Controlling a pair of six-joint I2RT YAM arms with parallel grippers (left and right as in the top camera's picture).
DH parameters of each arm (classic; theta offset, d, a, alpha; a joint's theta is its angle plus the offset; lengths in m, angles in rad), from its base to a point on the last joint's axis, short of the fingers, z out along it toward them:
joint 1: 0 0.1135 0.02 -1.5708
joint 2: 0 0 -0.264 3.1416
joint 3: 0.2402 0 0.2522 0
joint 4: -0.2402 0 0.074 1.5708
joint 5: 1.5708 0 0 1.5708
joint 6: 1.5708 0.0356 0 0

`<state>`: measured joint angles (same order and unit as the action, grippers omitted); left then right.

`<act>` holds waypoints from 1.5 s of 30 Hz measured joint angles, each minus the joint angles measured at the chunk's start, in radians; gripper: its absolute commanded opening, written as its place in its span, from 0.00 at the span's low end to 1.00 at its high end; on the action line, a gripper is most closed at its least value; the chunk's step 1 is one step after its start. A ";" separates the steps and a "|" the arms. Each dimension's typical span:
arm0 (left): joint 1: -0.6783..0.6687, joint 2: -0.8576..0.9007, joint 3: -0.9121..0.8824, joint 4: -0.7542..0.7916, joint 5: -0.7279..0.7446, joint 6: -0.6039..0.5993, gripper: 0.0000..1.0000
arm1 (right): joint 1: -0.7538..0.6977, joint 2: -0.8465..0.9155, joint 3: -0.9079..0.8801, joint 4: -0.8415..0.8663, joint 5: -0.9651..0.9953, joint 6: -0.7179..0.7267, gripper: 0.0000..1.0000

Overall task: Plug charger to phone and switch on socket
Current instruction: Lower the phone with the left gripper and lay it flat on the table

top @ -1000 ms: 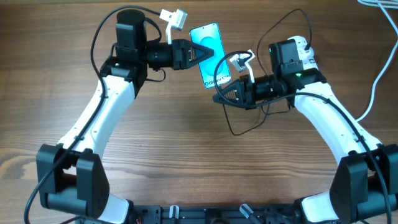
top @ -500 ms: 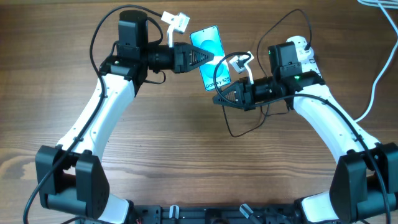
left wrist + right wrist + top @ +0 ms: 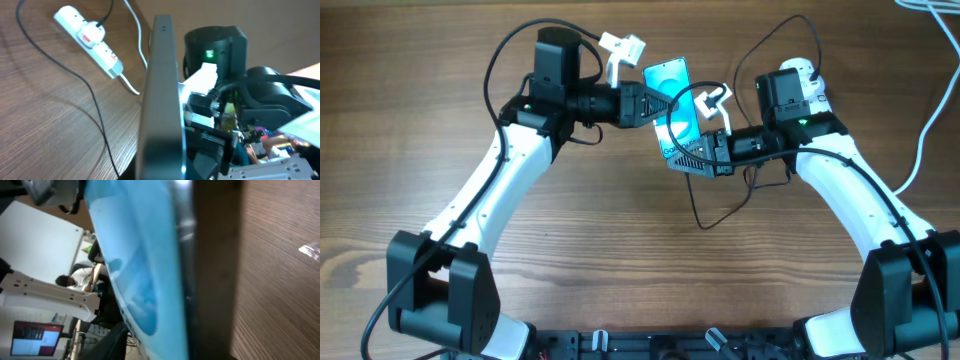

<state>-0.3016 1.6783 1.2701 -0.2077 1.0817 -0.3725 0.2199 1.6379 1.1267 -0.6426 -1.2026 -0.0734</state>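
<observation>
The phone [image 3: 672,85], cyan screen up, is lifted off the table and tilted. My left gripper [image 3: 655,103] is shut on its left edge. My right gripper [image 3: 682,155] is pressed against the phone's lower end, and the thin black charger cable [image 3: 698,205] hangs from it in a loop. The connector tip is hidden. In the left wrist view the phone [image 3: 161,100] stands edge-on. In the right wrist view its screen [image 3: 140,255] fills part of the frame, left of centre. The white socket [image 3: 75,27] lies at the upper right with the white adapter [image 3: 91,35] plugged in. In the overhead view the socket [image 3: 807,78] is partly hidden behind the right arm.
A thick white-grey lead [image 3: 925,120] runs down the table's far right side. The black cable loop lies on the wood between the arms. The right arm's body [image 3: 215,55] stands close behind the phone.
My left gripper has carried the phone to the right and tilted it. Its lower end has come up against my right gripper, which has shifted only slightly.
</observation>
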 measured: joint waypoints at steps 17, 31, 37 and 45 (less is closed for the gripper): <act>0.065 0.025 -0.015 -0.196 -0.067 -0.029 0.04 | -0.063 0.000 0.023 0.053 0.404 0.108 0.99; -0.035 0.360 -0.016 -0.034 -0.244 -0.059 0.04 | -0.065 -0.066 0.024 -0.075 0.519 0.161 0.99; -0.057 0.410 -0.016 0.004 -0.324 -0.093 0.04 | -0.065 -0.107 0.026 -0.148 0.569 0.171 0.99; -0.057 0.425 -0.013 0.034 -0.332 -0.139 0.04 | -0.065 -0.107 0.026 -0.174 0.660 0.221 0.99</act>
<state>-0.3584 2.1029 1.2572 -0.1741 0.7498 -0.5117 0.1551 1.5311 1.1530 -0.8169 -0.5423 0.1478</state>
